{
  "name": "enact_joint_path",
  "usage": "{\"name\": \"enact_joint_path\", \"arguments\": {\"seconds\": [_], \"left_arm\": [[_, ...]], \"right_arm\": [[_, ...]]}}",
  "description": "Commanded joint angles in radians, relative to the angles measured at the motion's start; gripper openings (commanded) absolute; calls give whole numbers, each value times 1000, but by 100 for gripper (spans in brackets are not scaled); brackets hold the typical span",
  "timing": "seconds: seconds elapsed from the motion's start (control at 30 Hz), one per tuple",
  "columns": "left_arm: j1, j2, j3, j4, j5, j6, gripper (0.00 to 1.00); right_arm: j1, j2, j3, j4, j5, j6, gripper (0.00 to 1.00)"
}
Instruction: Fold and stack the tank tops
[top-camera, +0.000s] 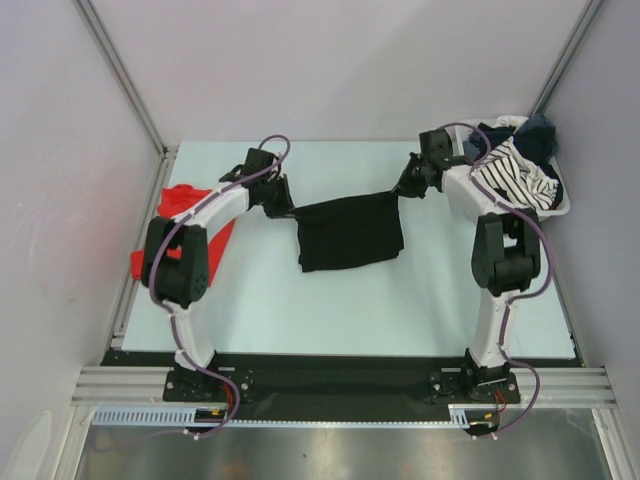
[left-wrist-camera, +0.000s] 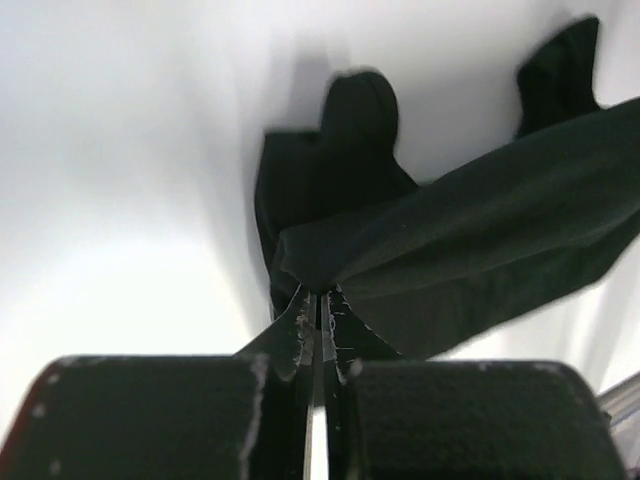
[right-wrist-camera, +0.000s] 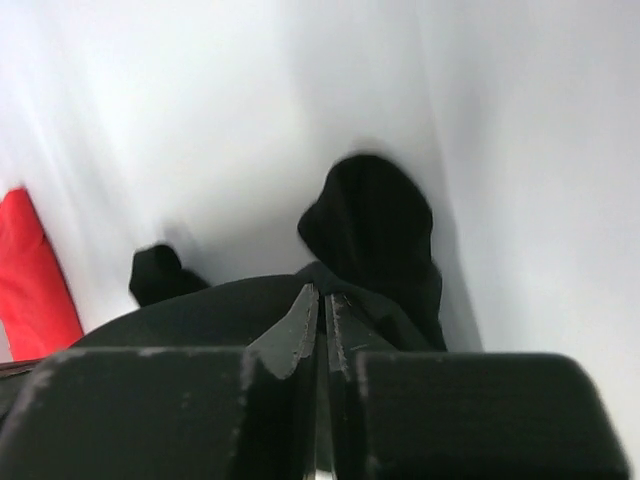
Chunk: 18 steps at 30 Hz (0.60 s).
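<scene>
Black tank top (top-camera: 350, 232) at mid-table, strung by its far edge between the two arms. Plain matte black, no print or trim to be made out. Roughly a square panel, with the far edge drawn into a narrow taut strip toward each side. Near edge slightly uneven, dipping at the lower left corner. Soft folds running across the cloth in the left wrist view, with one strap loop sagging behind. Cannot tell whether the near edge rests on the table (top-camera: 400, 300) or hangs just clear of it.

Left gripper (top-camera: 283, 208) clamped on the left end of that far edge, jaws pressed together with thin black cloth pinched between the tips. Right gripper (top-camera: 405, 190) likewise closed on the right end, jaws together, with a rounded bunch of black fabric just beyond them.

Red tank top (top-camera: 180, 203) at the left edge of the table, well apart from the black one. Bright plain red, crumpled, partly hidden under the left arm.

Basket (top-camera: 562, 205) at the far right corner: white, heaped with clothes, a striped garment (top-camera: 515, 175) on top.
</scene>
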Motion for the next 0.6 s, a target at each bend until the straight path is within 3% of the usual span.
{"name": "enact_joint_path", "arguments": {"seconds": [0.0,0.07,0.1,0.13,0.2,0.23,0.33,0.47,0.57], "left_arm": [[20,112,138,13,30,19,5],[27,193,207,-3,21,17,15],[28,212,224,-19,6,16,26],[31,221,232,-26,-26,13,55],[30,183,190,-13,-123,11,79],[31,154,156,44,-134,11,100],[30,56,65,87,-160,11,100],[25,-44,-32,133,-119,-10,100],[8,-122,-185,232,-80,-32,98]], "right_arm": [[-42,115,96,88,-46,12,8],[-49,160,125,129,-78,22,23],[-50,193,133,135,-81,23,52],[-52,201,138,138,-77,23,65],[-50,191,113,134,-46,0,86],[-52,153,87,141,-32,-8,91],[-73,50,-48,202,-14,-33,94],[-121,-70,-259,357,-150,-22,80],[-127,-128,-378,448,-228,-48,69]]}}
